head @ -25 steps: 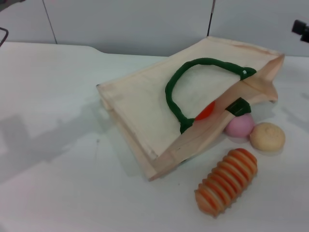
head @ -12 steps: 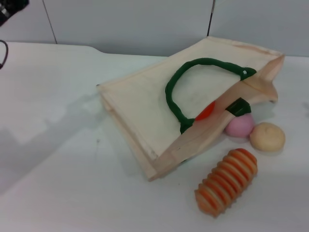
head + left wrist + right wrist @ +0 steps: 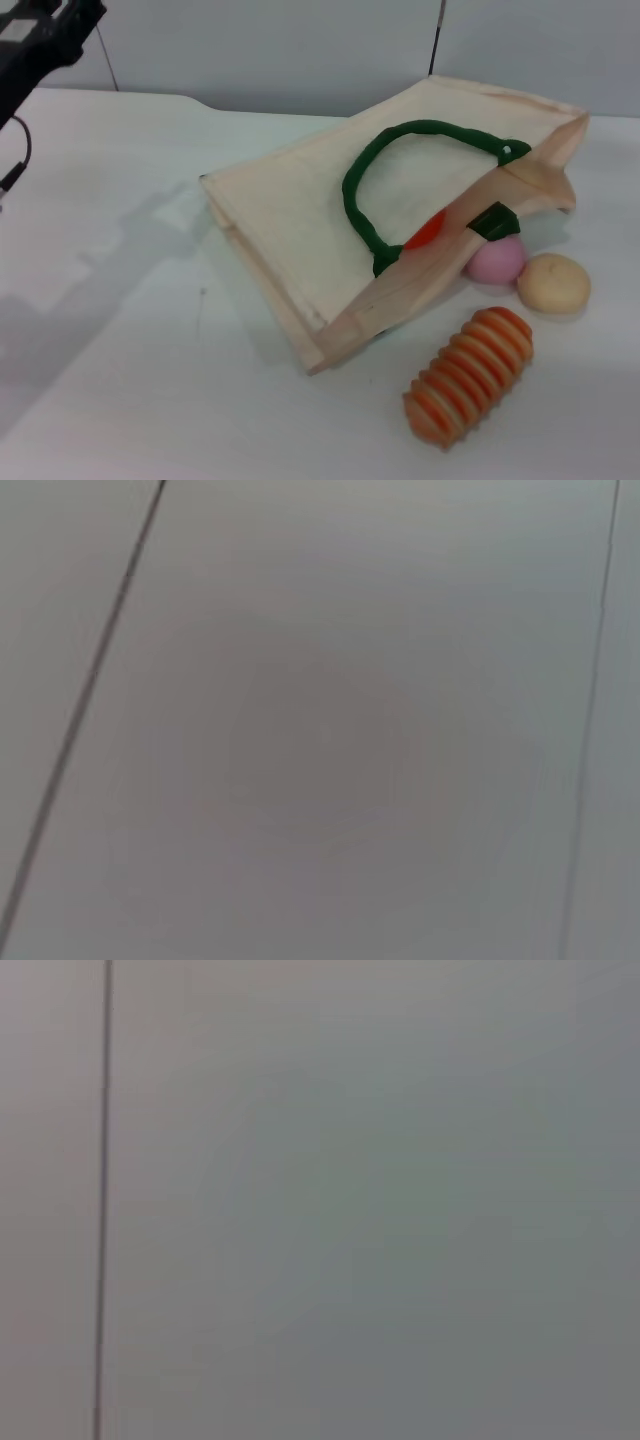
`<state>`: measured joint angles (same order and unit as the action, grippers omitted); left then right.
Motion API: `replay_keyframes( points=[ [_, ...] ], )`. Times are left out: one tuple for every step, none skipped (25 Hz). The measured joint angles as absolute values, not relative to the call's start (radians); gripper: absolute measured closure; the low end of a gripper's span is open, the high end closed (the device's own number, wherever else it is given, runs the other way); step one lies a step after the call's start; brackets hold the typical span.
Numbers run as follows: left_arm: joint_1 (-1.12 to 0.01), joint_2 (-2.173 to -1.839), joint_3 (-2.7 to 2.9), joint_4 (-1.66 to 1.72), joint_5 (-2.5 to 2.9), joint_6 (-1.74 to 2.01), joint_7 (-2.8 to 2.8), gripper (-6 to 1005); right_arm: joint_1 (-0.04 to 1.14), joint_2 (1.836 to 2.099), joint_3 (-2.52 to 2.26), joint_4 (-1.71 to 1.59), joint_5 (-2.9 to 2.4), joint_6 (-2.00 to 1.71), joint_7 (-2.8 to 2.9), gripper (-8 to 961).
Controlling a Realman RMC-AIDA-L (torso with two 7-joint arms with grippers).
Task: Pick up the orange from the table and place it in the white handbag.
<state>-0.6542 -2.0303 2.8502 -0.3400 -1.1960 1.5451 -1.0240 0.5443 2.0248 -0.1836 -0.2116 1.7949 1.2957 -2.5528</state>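
On the white bench (image 3: 120, 400) the white handbag (image 3: 300, 210) lies flat on its side, mouth toward the loose toys. Inside that mouth, under the green handle (image 3: 400, 160), a patch of the orange (image 3: 427, 229) shows, so the fruit appears to be in the bag already. Left end effector (image 3: 45, 35) sits high at the far left corner; whether its fingers are apart or together I cannot tell. Right arm is out of sight. Best now to pull away cleanly without snagging the bag. Outside rest a pink ball (image 3: 497, 259), a beige ball (image 3: 554, 282) and a striped oblong (image 3: 470, 375).

Pale grey panelled wall (image 3: 300, 50), apparently seamed.
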Motion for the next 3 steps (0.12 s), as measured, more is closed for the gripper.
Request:
replay_keyframes(
  points=[
    [-0.646,-2.030,2.850,-0.317,-1.212,1.537,-0.982,488,0.543,2.025,-0.176,-0.208,1.795,1.296,-2.558,70],
    [-0.642,-2.031,2.850,-0.306,-1.220,1.533,-0.954,488,0.541,2.025,-0.167,-0.206,1.795,1.296,-2.560,70],
    [-0.638,-2.031,2.850,-0.291,-1.230,1.527,-0.913,488,0.539,2.025,-0.159,-0.205,1.795,1.296,-2.561,70]
  ],
)
